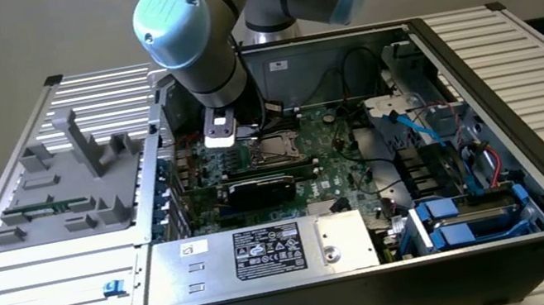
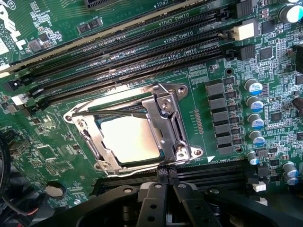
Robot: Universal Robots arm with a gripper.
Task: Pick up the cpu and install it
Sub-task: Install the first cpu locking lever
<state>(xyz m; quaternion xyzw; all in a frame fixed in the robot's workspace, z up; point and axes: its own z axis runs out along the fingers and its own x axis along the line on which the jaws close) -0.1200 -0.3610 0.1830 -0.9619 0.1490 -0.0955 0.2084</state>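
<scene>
Gripper fingers sit closed together, black and angular, holding nothing, poised just above the motherboard near the edge of the socket frame. Inside that frame lies the cpu, a flat square chip whose smooth metal top looks pale and glossy under the light, with a thin darker rim showing round it. It rests seated in the socket, and the silvery stamped-steel frame with its screws and thin wire lever surrounds it. Long black memory slots run in parallel rows across the green circuit board, and a line of small blue-topped cylindrical capacitors stands beside grey block-shaped components. In the exterior view the arm, with pale blue joint caps and a grey tube, reaches down into an open black computer case lying on a ribbed metal tabletop. The case holds the green motherboard, a black card, a silver power supply box with a label, and blue drive brackets. A grey plastic fixture sits on the tabletop at the exterior view's left.
</scene>
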